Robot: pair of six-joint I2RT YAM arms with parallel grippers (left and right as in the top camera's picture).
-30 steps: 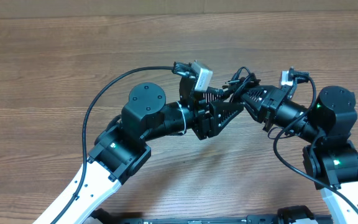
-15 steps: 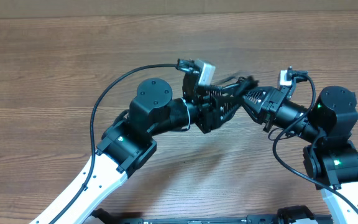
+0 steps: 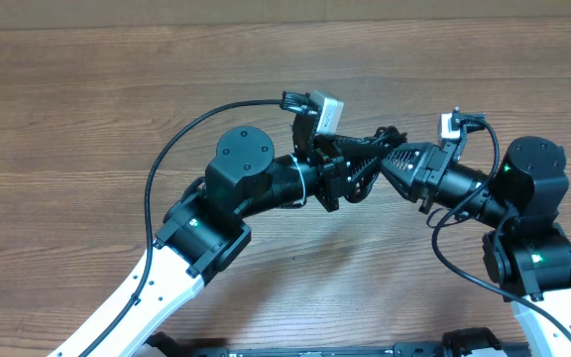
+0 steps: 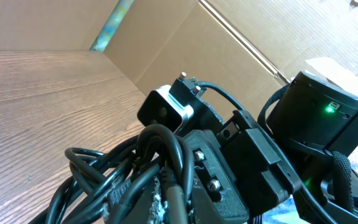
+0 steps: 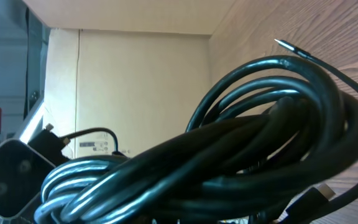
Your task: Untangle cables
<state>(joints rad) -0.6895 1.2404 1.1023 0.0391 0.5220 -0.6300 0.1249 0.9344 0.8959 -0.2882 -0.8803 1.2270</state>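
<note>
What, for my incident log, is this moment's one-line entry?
bundle of thin black cables; between left gripper and right gripper; jaws hidden; tangled

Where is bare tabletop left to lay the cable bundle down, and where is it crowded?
The table is bare along its far side and left of the left arm's wire. A smaller patch lies between the left arm and right arm near the base. Crowded: the middle, where left gripper and right gripper meet at the cable bundle.

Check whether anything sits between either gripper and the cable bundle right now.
Nothing visible does. The left gripper and right gripper meet at the cable bundle above the table, and both appear to grip it; its loops crowd both wrist views.
</note>
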